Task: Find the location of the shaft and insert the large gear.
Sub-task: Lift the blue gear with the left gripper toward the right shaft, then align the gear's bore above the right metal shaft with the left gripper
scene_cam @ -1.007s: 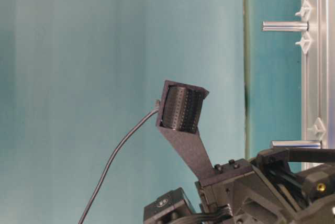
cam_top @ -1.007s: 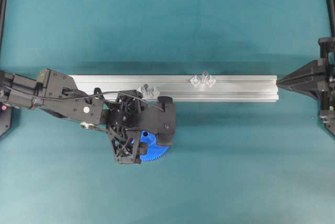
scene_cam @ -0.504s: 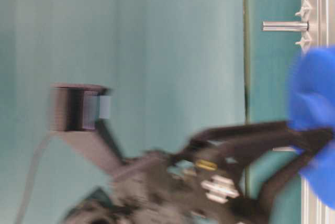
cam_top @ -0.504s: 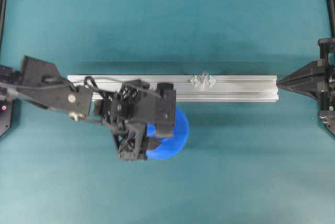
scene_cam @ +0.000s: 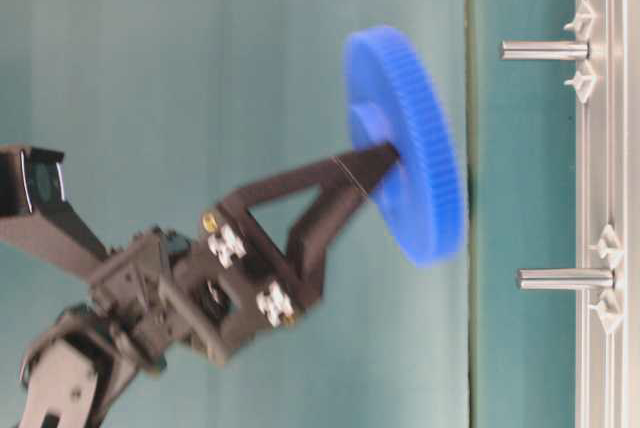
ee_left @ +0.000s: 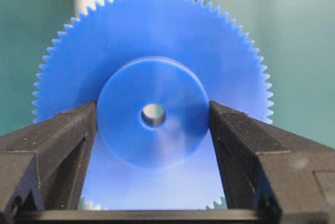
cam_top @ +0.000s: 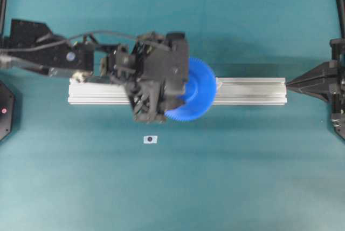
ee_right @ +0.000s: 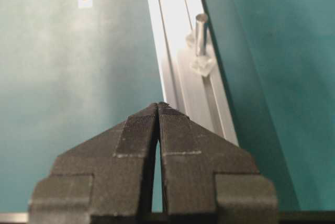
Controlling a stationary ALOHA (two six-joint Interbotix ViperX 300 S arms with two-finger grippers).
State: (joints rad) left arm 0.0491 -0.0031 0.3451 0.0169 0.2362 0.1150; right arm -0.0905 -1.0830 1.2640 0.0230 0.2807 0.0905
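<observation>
Gear aloft, alignment pending

Left gripper (ee_left: 153, 116) fingers clamped on the large gear (scene_cam: 405, 143) hub, held over the rail (cam_top: 250, 90), clear of the shaft (scene_cam: 545, 50). Right gripper (ee_right: 158, 110) fingers together, idle. Next: line bore up with pin, push on.

The bright blue toothed plastic gear (scene_cam: 405, 143) hangs above the table, tilted, held by its raised round hub. The short grey metal pin (scene_cam: 545, 50) stands upright, apart from it.
</observation>
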